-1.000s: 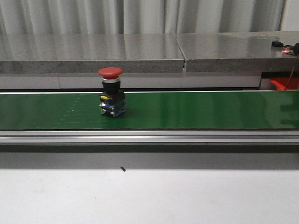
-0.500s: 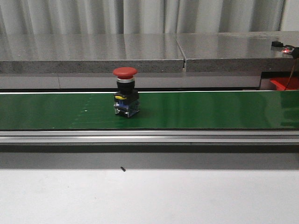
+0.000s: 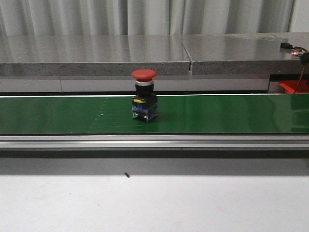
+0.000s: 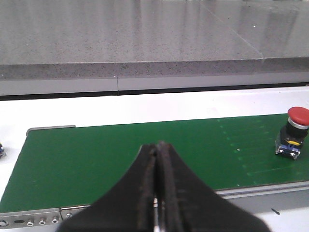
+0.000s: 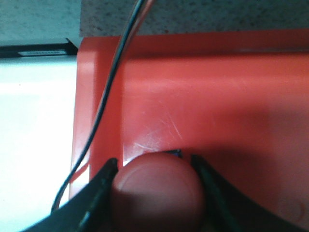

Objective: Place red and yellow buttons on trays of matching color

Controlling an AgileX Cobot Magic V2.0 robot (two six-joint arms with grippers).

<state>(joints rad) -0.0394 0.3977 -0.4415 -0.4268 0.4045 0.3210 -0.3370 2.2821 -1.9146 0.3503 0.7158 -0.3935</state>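
A long green conveyor belt (image 3: 217, 113) runs left to right across the front view, edged along its near side by a silver metal rail (image 3: 154, 141). A red button (image 3: 144, 95) with a mushroom cap on a black body stands upright on the belt, a little left of its middle. Bare green belt lies open on both sides of it. Behind the belt runs a grey stone ledge (image 3: 96, 55), with pale curtains behind that. In front of the rail lies the pale table (image 3: 154, 203), with a small dark speck (image 3: 127, 175) on it near the rail.

At the far right edge of the front view, a corner of a red tray (image 3: 292, 86) shows just past the belt's far side.

In the left wrist view, the left end effector (image 4: 157, 159) hangs over the near edge of the belt, its two dark fingers pressed together with nothing between them. The belt's left end is visible, with white table beyond it. The red button on the belt stands well away from these fingers.

In the right wrist view, the right end effector (image 5: 153, 166) is clamped on a second red button (image 5: 157, 191), one finger on each side of its rounded cap, directly above the red tray's floor. A thin cable (image 5: 111, 82) crosses the tray's rim in front of the camera. White table lies beside the tray.
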